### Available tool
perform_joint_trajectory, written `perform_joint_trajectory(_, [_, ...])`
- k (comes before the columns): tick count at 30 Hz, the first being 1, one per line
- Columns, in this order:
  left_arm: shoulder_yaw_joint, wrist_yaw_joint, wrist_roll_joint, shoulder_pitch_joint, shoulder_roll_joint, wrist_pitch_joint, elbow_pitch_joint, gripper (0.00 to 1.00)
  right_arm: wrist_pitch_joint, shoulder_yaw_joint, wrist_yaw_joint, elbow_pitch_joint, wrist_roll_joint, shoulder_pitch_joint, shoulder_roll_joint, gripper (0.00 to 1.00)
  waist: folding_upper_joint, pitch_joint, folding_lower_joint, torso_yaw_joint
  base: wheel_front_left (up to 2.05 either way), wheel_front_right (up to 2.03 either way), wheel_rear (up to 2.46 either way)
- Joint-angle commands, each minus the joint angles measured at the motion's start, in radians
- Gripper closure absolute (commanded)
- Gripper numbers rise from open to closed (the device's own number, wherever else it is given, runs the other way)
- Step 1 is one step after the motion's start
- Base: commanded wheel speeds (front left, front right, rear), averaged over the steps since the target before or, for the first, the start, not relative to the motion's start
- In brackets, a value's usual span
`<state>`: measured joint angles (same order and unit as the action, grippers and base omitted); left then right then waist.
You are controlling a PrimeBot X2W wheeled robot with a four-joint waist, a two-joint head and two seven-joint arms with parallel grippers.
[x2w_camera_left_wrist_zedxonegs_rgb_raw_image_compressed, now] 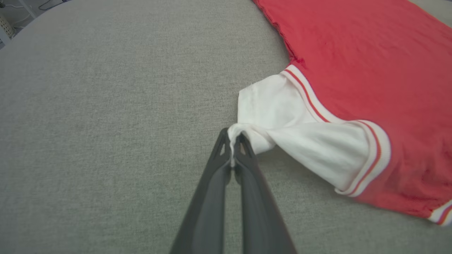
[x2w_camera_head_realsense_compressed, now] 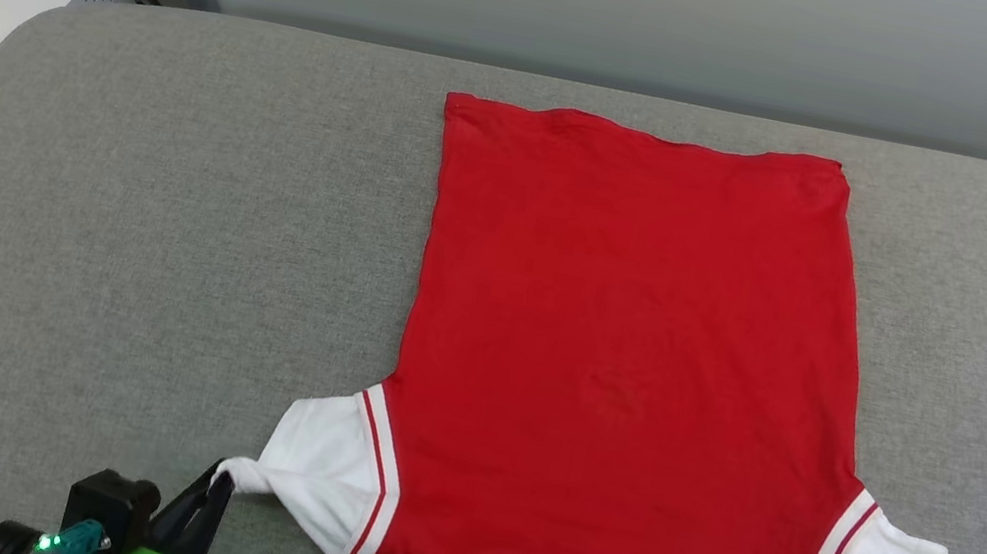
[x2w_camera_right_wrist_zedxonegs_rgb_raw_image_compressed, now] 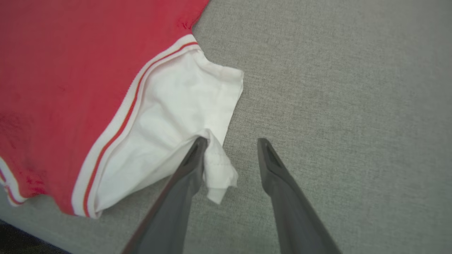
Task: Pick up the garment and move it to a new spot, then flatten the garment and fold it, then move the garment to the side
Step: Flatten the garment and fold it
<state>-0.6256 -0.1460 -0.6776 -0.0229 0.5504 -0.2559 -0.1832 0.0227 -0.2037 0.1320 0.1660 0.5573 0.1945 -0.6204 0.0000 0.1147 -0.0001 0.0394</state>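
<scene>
Garment [x2w_camera_head_realsense_compressed: 634, 343] lies flat on grey bench [x2w_camera_head_realsense_compressed: 160, 208]. Left pincer [x2w_camera_left_wrist_zedxonegs_rgb_raw_image_compressed: 233, 135] pinches a white sleeve [x2w_camera_left_wrist_zedxonegs_rgb_raw_image_compressed: 275, 106]; right pincer [x2w_camera_right_wrist_zedxonegs_rgb_raw_image_compressed: 232, 141] spread beside the other.

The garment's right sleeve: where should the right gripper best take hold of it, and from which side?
Probably the crumpled outer corner of the right sleeve, approached from the outside, fingers pointing toward the red body. That corner bunches up between the fingers of the open right gripper; the rest lies flat.

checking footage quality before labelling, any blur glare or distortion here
Head view: even soft light, no glare on the red jersey. Left wrist view: wide-angle bend, left gripper fingers blurred up close. Right wrist view: faint shadow under the white sleeve.
</scene>
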Motion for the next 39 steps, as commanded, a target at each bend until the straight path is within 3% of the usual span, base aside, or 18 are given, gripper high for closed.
perform_joint_trajectory(1, [0.013, 0.000, 0.022, -0.032, -0.012, -0.006, 0.016, 1.00, -0.015, 0.032, -0.001, -0.035, -0.013, -0.028, -0.012, 0.00, 0.0000, 0.023, 0.0001, 0.012, 0.00, 0.00, 0.00])
perform_joint_trajectory(8, [0.044, -0.009, 0.109, -0.097, -0.045, -0.006, 0.124, 1.00, -0.121, 0.212, -0.001, -0.239, -0.020, -0.196, -0.082, 0.00, 0.0000, 0.119, 0.0001, 0.063, 0.00, 0.00, 0.00])
perform_joint_trajectory(13, [0.033, -0.010, 0.158, -0.150, -0.068, -0.006, 0.185, 1.00, -0.259, 0.248, -0.001, -0.289, 0.018, -0.442, -0.135, 0.00, 0.0000, 0.217, 0.0001, 0.117, 0.00, 0.00, 0.00])
perform_joint_trajectory(19, [0.011, 0.003, 0.207, -0.218, -0.109, -0.006, 0.223, 1.00, -0.675, 0.097, -0.001, -0.202, 0.113, -0.753, -0.231, 0.00, 0.0000, 0.336, 0.0001, 0.184, 0.00, 0.00, 0.00])
perform_joint_trajectory(21, [0.006, 0.011, 0.223, -0.242, -0.126, -0.006, 0.229, 1.00, -0.832, 0.050, -0.001, -0.151, 0.153, -0.875, -0.237, 0.00, 0.0000, 0.377, 0.0001, 0.206, 0.00, 0.00, 0.00])
perform_joint_trajectory(25, [0.004, 0.028, 0.247, -0.280, -0.157, -0.006, 0.230, 1.00, -1.019, -0.002, -0.001, -0.032, 0.137, -1.077, -0.215, 0.00, 0.0000, 0.442, 0.0001, 0.242, 0.00, 0.00, 0.00])
perform_joint_trajectory(32, [0.014, 0.059, 0.286, -0.318, -0.204, -0.006, 0.234, 1.00, -1.114, -0.035, -0.001, 0.153, 0.030, -1.277, -0.132, 0.00, 0.0000, 0.519, 0.0001, 0.283, 0.00, 0.00, 0.00])
perform_joint_trajectory(39, [0.041, 0.084, 0.315, -0.322, -0.237, -0.006, 0.227, 1.00, -1.093, -0.058, -0.001, 0.291, 0.001, -1.248, -0.088, 0.00, 0.0000, 0.543, 0.0001, 0.292, 0.00, 0.00, 0.00])
